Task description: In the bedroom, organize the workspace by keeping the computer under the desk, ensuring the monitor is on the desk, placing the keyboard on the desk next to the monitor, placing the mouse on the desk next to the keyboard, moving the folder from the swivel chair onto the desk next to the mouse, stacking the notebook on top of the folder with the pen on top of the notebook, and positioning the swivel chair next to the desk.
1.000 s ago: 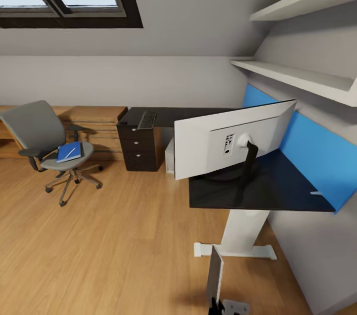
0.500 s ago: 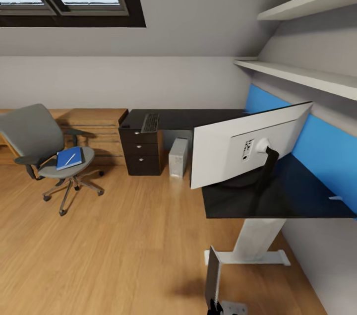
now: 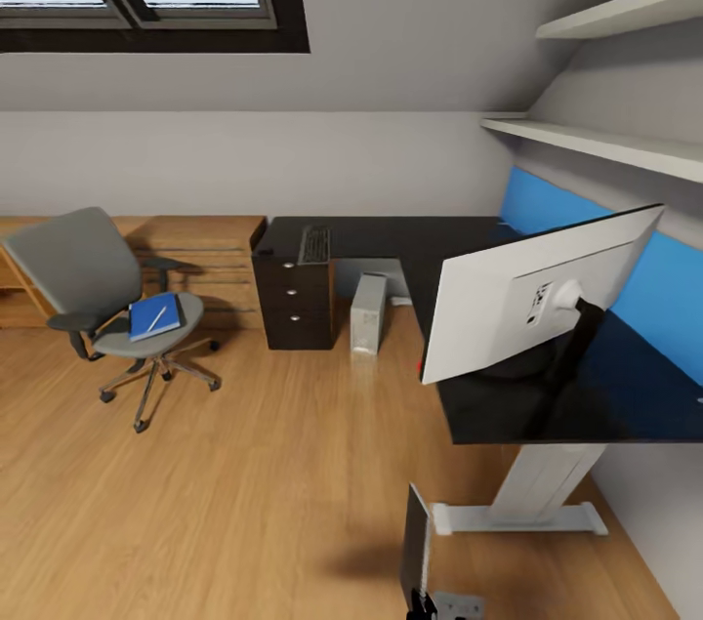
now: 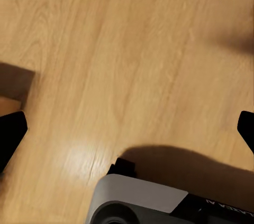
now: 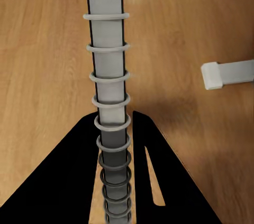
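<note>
The long black desk (image 3: 391, 239) runs along the wall and turns toward me. On its near wing stands the monitor (image 3: 527, 308), its light grey back facing me. The keyboard (image 3: 313, 244) lies above the dark drawers (image 3: 293, 303). Under the desk stands the grey computer (image 3: 368, 312). At the left, the swivel chair (image 3: 107, 298) carries the blue folder (image 3: 154, 316), with the white pen (image 3: 159, 314) lying on it. My right gripper (image 5: 114, 121) is shut on a spiral-bound notebook (image 5: 107, 49), seen edge-on low in the head view (image 3: 418, 547). My left gripper (image 4: 127, 129) hangs open over the floor. The mouse is hidden.
A light wooden dresser (image 3: 195, 254) stands against the wall behind the chair. Wooden floor (image 3: 273, 464) stretches between me, the chair and the desk. The desk's white leg and foot (image 3: 532, 503) stand close at the right. White shelves (image 3: 596, 142) hang above the blue back panel (image 3: 547, 205).
The whole picture has shifted rightward, so the camera has moved. The computer has come out from behind the monitor. The notebook stays in my right gripper.
</note>
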